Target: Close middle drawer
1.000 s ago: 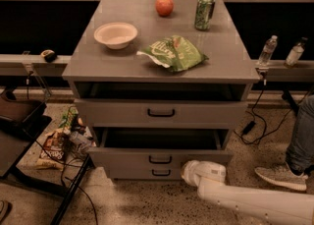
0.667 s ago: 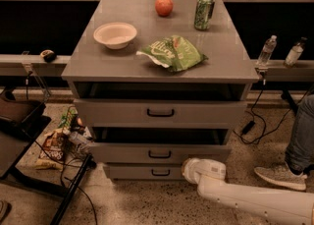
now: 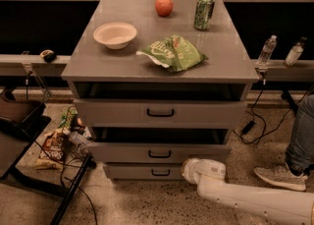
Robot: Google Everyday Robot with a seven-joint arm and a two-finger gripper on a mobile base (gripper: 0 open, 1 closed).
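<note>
The grey cabinet (image 3: 157, 67) has three drawer fronts. The middle drawer (image 3: 122, 152) has a flat front with a small black bar handle (image 3: 160, 154). It stands slightly out, with a dark gap above it. My gripper (image 3: 190, 169), at the end of the white arm (image 3: 245, 200), is low at the right. It sits against the lower right of the drawer fronts, just under the middle drawer's right end. The white wrist hides how it meets the front.
On the cabinet top are a bowl (image 3: 115, 34), an apple (image 3: 164, 5), a green can (image 3: 203, 11) and a green chip bag (image 3: 171, 52). The top drawer (image 3: 117, 113) is also slightly out. Snack bags and cables (image 3: 59, 143) lie at the left, and a person's leg and shoe (image 3: 282, 175) are at the right.
The middle drawer has slid inward toward the cabinet, so less of its inside shows. My arm has stayed almost still.
</note>
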